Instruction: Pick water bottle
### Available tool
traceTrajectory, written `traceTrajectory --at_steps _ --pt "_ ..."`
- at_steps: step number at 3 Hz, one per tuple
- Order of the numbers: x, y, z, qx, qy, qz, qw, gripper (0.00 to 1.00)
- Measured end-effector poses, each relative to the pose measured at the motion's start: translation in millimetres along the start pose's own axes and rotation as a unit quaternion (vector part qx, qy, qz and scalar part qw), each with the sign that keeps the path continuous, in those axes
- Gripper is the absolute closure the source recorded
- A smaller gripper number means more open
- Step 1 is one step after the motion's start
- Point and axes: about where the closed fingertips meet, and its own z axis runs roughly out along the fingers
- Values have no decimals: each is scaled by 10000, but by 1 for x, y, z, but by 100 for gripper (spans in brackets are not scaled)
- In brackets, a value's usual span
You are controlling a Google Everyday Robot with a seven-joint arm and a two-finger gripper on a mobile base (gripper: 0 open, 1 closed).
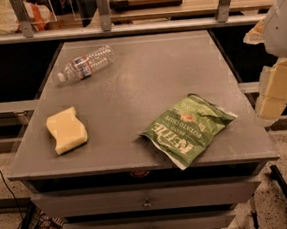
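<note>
The water bottle (85,64) is a small clear ribbed bottle with a white cap and a red, white and blue label. It lies on its side at the far left of the grey table top (145,71), with its cap pointing left. My gripper (268,111) hangs at the right edge of the view, beyond the table's right side. It is far from the bottle and nothing shows in it.
A yellow sponge (67,129) lies at the front left of the table. A green chip bag (190,129) lies at the front right. Drawers (147,200) sit below the top. A metal rail with glass panels (126,28) runs behind the table.
</note>
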Motion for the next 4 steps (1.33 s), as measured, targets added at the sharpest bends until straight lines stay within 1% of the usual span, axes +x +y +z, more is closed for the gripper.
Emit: traceTrajectory --at_steps 1,2,3,4 --pt "0 0 0 0 0 0 10000 0" --pt "-3 -3 -2 59 -89 -85 9999 0" --pt "-17 -13 3 122 -129 -493 9986 0" --pt "-47 -30 14 200 -205 -1155 9929 0"
